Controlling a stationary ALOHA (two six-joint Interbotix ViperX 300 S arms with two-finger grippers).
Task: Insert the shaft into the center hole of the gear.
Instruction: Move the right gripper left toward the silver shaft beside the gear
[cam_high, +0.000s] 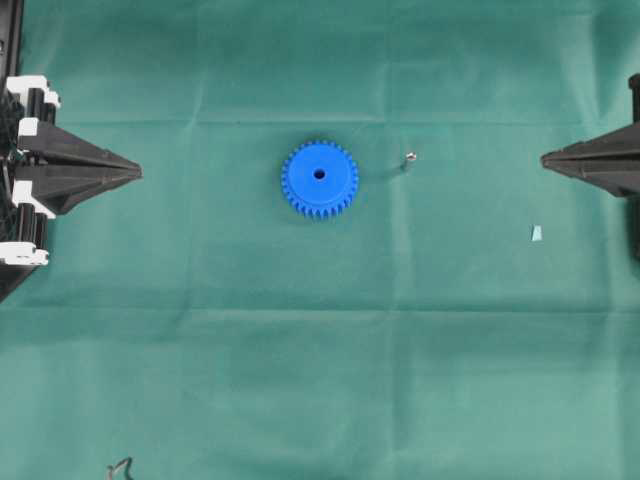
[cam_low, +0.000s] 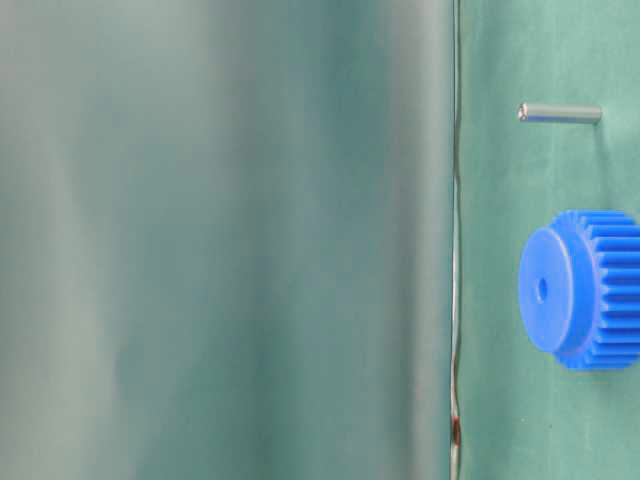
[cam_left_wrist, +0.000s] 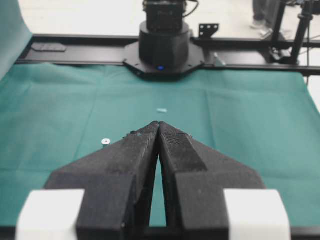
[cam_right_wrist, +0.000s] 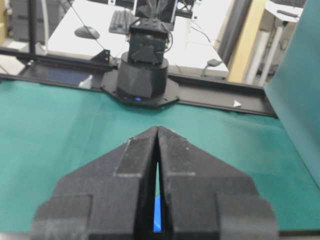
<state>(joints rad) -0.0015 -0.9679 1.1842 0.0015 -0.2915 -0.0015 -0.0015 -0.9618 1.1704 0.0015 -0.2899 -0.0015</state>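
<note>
Both grippers, left and right, have fingers clenched empty. The tiny silvery metal shaft stands at 3 o'clock from the bright blue plastic toothed gear; a clumsy pinch would probably topple it.

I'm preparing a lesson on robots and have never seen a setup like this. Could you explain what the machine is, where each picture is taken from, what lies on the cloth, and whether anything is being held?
This is a two-armed robot at a table covered with a green cloth. The overhead view looks straight down: the left gripper and right gripper point in from the sides. One picture is taken from table level, and the other two come from cameras on each wrist, looking along the black fingers. In the middle lies a blue gear with a center hole. Beside it, apart from it, is a small metal shaft. A pale scrap lies nearer the right arm. Both grippers are shut and hold nothing.
</note>
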